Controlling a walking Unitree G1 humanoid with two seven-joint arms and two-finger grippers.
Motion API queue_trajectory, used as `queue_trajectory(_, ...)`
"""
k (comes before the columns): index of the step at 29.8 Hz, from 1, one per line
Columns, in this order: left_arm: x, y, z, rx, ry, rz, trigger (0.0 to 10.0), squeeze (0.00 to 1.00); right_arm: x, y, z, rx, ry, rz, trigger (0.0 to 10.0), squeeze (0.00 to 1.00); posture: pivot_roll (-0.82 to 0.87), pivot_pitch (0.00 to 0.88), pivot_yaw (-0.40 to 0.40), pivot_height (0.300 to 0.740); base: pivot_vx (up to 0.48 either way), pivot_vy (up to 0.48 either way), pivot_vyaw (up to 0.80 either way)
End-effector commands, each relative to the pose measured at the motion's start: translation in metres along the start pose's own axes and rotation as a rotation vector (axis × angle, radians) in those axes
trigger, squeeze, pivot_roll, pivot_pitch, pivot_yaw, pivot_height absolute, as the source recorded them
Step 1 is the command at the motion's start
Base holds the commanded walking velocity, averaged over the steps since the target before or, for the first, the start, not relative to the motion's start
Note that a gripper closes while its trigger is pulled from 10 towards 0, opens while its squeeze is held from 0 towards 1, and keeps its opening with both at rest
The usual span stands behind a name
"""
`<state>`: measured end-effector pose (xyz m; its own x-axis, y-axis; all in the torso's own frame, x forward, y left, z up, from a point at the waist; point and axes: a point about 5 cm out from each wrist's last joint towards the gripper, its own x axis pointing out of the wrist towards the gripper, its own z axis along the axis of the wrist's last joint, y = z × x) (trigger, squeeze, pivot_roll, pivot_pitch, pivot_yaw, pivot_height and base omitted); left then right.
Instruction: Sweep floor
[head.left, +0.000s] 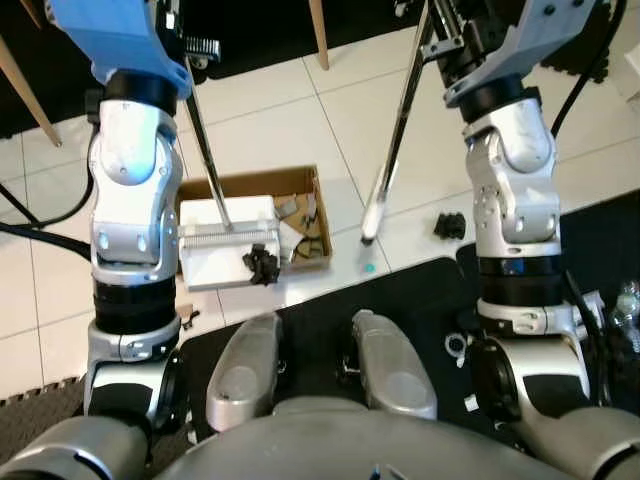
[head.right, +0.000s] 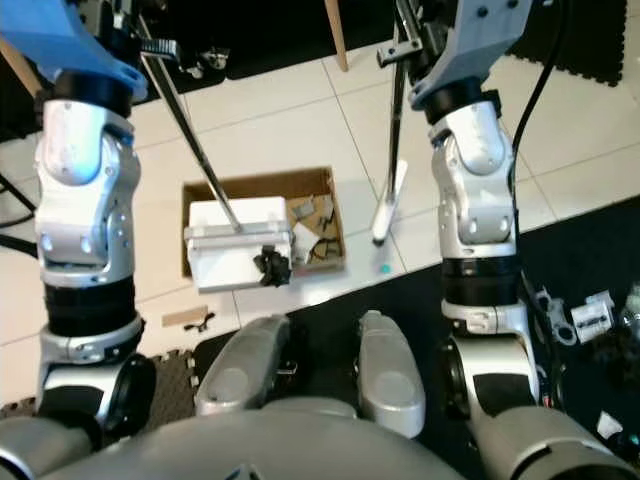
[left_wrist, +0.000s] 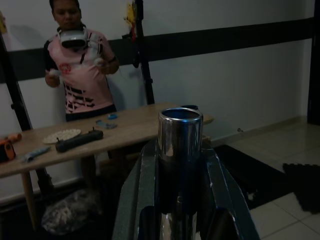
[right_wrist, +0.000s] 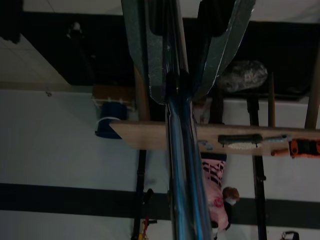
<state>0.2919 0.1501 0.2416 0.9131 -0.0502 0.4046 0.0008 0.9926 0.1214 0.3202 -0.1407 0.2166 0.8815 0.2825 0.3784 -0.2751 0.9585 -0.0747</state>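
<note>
Your left gripper (left_wrist: 180, 165) is clamped on the dustpan handle (head.left: 205, 150), with the white dustpan (head.left: 228, 243) held over a cardboard box (head.left: 300, 200). Your right gripper (right_wrist: 187, 60) is closed round the broom pole (head.left: 400, 110); its head (head.left: 372, 215) touches the floor (head.left: 280, 120) just right of the box. Black debris (head.left: 262, 263) lies at the dustpan's near edge.

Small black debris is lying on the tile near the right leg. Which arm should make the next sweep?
Right, probably. The right gripper holds the broom, whose head rests on the tile near the black debris. The left gripper holds the dustpan over the cardboard box.
</note>
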Motion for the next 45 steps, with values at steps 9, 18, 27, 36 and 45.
queue_trajectory(9, 0.003, 0.0, 0.01, 0.019, -0.053, 0.0, 10.0, 0.0, 0.001, -0.001, 0.003, -0.008, -0.019, -0.001, 10.0, 0.0, -0.01, 0.028, 0.045, 0.74, 0.361, 0.0, 0.0)
queue_trajectory(18, 0.005, -0.001, 0.013, -0.019, -0.05, -0.013, 10.0, 0.0, 0.0, -0.001, 0.001, -0.006, -0.013, -0.003, 10.0, 0.0, -0.01, 0.035, 0.046, 0.74, 0.0, 0.0, 0.0)
queue_trajectory(27, 0.005, 0.0, 0.016, -0.043, -0.05, -0.03, 10.0, 0.0, -0.001, -0.001, -0.001, -0.009, -0.005, -0.003, 10.0, 0.0, -0.01, 0.038, 0.045, 0.74, 0.0, 0.0, 0.0)
queue_trajectory(36, 0.014, 0.016, 0.019, -0.014, -0.068, 0.002, 10.0, 0.0, 0.0, -0.006, -0.003, -0.023, 0.001, -0.012, 10.0, 0.0, 0.0, 0.036, 0.039, 0.74, 0.0, 0.0, 0.0)
queue_trajectory(45, 0.036, 0.018, 0.015, 0.047, -0.123, 0.016, 10.0, 0.0, 0.006, -0.014, -0.004, -0.046, -0.009, -0.037, 10.0, 0.0, -0.02, 0.03, 0.04, 0.74, 0.0, 0.0, 0.0)
